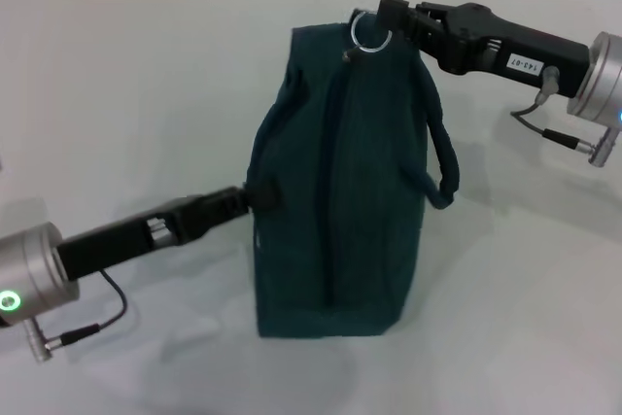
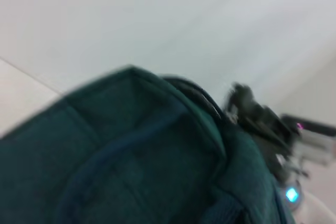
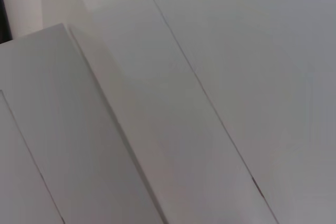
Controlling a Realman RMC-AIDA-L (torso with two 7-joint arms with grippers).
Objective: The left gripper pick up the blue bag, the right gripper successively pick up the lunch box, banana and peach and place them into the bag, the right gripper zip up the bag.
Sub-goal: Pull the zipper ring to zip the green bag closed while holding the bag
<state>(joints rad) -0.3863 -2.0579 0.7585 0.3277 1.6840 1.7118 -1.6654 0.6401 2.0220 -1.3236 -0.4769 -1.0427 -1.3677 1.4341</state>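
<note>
Right gripper [image 1: 384,18] pinches the silver ring zip pull [image 1: 370,33] atop the upright blue bag [image 1: 335,191], whose soft fabric yields, as the left gripper [image 1: 255,197] presses into its side.

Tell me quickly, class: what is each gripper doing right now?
Left gripper: pressing into the blue bag's side.
Right gripper: at the zip ring; closed.

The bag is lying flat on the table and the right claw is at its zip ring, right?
Not quite. The head view shows the bag standing upright on the table, not lying flat. The right gripper is indeed at the zip ring.
</note>
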